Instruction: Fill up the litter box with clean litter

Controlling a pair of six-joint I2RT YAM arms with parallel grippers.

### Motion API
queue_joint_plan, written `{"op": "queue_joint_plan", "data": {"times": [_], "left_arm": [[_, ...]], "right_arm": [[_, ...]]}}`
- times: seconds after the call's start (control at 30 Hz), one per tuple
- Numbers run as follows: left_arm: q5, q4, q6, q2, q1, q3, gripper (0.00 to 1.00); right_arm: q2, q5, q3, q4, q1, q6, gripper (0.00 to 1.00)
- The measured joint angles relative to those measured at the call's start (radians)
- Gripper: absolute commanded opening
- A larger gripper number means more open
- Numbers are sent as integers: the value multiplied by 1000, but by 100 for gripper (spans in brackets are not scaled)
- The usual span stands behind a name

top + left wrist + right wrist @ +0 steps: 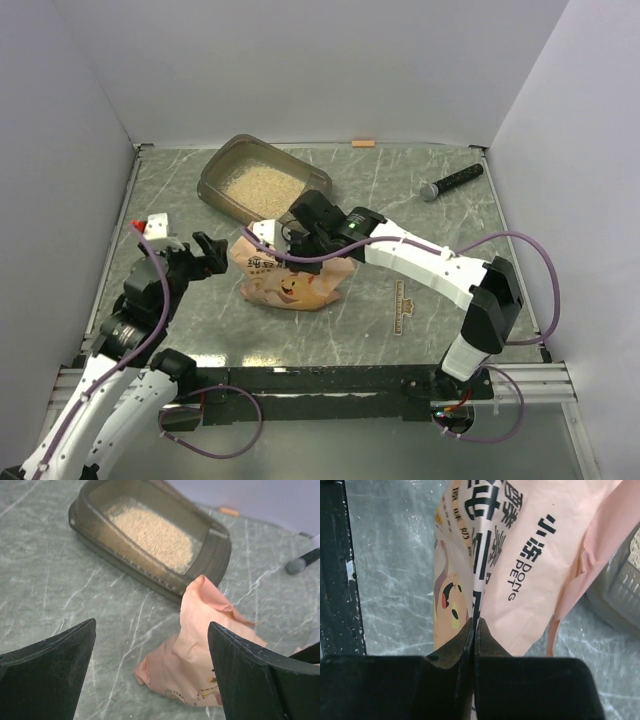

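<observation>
The litter box (214, 172) sits toward the 11 o'clock part of the grey marbled surface (380, 190), set at a slant with one long side facing the arms. A layer of beige litter (262, 188) covers its floor, and the left wrist view shows the granules (150, 530) spread along the middle with darker bare wall around them.

At about 6 o'clock from the box, close to it but apart, the orange-pink pouch (290, 285) rests on the surface with its cartoon face and dark characters turned to the near edge. Its crinkled top rises toward the box, with one corner (200, 582) standing up.

The right tool (288, 238) reaches in from 3 o'clock and sits at the top of the pouch. From its own wrist the fingers (474, 630) are pressed flat together, and a crease of the printed film (530, 555) runs straight into the tips, so it looks pinched there.

The left tool (222, 246) is at 9 o'clock from the pouch, just beside it and not touching. Its jaws are spread wide, and the pouch and the box show between them (150, 625).

Well away at 2 o'clock lies a black stick (452, 182) with a grey rounded head. A small orange tab (363, 143) rests at the far edge at 12 o'clock.
</observation>
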Motion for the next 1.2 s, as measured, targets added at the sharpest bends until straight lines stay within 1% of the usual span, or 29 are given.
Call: {"op": "queue_joint_plan", "data": {"times": [0.07, 0.1, 0.13, 0.17, 0.2, 0.33, 0.47, 0.57, 0.73, 0.83, 0.97, 1.1, 1.2], "left_arm": [[0, -9, 0, 34, 0, 0, 97], [0, -14, 0, 44, 0, 0, 97], [0, -21, 0, 52, 0, 0, 97], [0, -26, 0, 57, 0, 0, 97], [0, -28, 0, 60, 0, 0, 97], [16, -21, 9, 60, 0, 0, 97], [102, -11, 59, 82, 1, 12, 97], [172, -12, 111, 148, 2, 71, 97], [244, 8, 227, 309, 1, 209, 97], [286, 24, 317, 390, 2, 249, 97], [331, 1, 484, 547, -8, 345, 98], [340, -40, 657, 686, -54, 432, 98], [357, -113, 793, 787, -85, 494, 99]], "right_arm": [[6, -16, 1, 8, 1, -11, 28], [6, -29, 1, 17, 1, -18, 41], [1, -42, 1, 40, 1, -22, 47], [-5, -50, 1, 61, 2, -24, 56], [-14, -56, 0, 85, 3, -29, 99], [-68, -41, -33, 147, 3, -17, 100], [-170, 24, -67, 169, 6, 15, 100], [-272, 92, -79, 168, 8, 70, 100], [-478, 215, -144, 181, 10, 245, 100], [-623, 239, -237, 176, 10, 350, 100], [-794, 206, -357, 161, 10, 489, 100], [-914, 172, -480, 156, 14, 598, 100], [-961, 154, -537, 140, 16, 646, 99]]}}
